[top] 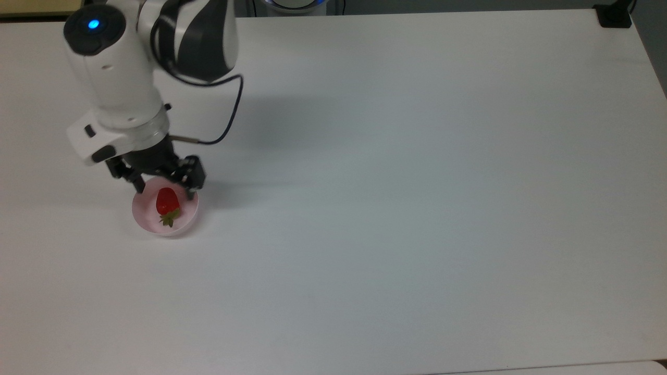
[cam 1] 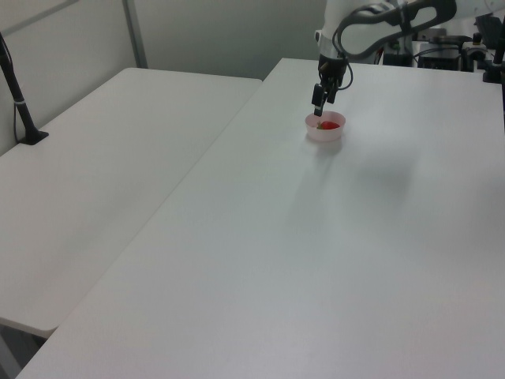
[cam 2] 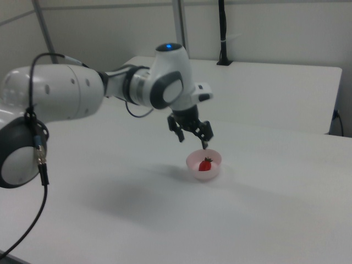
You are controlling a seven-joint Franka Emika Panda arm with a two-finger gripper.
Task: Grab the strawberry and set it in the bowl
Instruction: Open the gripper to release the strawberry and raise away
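The red strawberry (top: 167, 203) with its green cap lies inside the pale pink bowl (top: 141, 219), free of the fingers. My gripper (top: 165, 186) hangs open just above the bowl's far rim, with nothing between its fingers. In the right view the strawberry (cam 2: 205, 164) rests in the bowl (cam 2: 192, 160), and the gripper (cam 2: 192, 139) stands a little above and to the right view's left of it. In the left view the gripper (cam 1: 319, 100) hovers over the bowl (cam 1: 325, 134) with the strawberry (cam 1: 328, 125) showing red inside.
The bowl sits near the top view's left side of a broad white table (top: 396, 208). A second white table (cam 1: 110, 158) adjoins it in the left view. A black mount (top: 614, 15) stands at the top view's far right corner.
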